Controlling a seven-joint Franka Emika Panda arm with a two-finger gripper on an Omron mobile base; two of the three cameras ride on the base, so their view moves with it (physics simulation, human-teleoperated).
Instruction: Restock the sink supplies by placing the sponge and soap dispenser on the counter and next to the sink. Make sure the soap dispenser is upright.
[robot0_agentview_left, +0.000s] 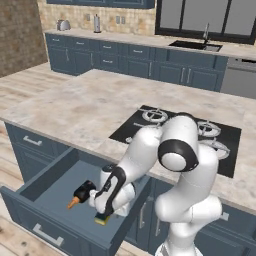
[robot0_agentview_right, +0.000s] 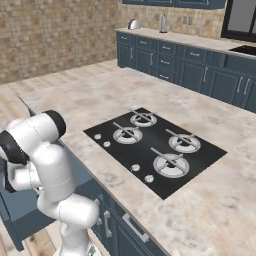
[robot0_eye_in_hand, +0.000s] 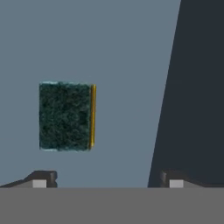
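The sponge (robot0_eye_in_hand: 65, 116) lies on the floor of an open drawer, dark green scrub side up with a thin yellow edge. My gripper (robot0_eye_in_hand: 107, 181) hangs over it, open, its fingertips (robot0_eye_in_hand: 41, 179) wide apart with nothing between them. From the left base view the gripper (robot0_agentview_left: 105, 211) is down inside the drawer, just above the sponge (robot0_agentview_left: 102, 219). The soap dispenser (robot0_agentview_left: 83, 192) lies on its side in the same drawer, left of the hand, orange pump toward the drawer front. The counter (robot0_agentview_left: 150, 39) with the sink (robot0_agentview_left: 195, 46) runs along the far wall.
The blue drawer (robot0_agentview_left: 45, 175) juts out from the island below a marbled worktop (robot0_agentview_left: 80, 110) with a black gas hob (robot0_agentview_left: 150, 120). A dark drawer wall (robot0_eye_in_hand: 197, 87) stands close on the right of the hand view. The arm's body (robot0_agentview_right: 45, 160) fills the space above the drawer.
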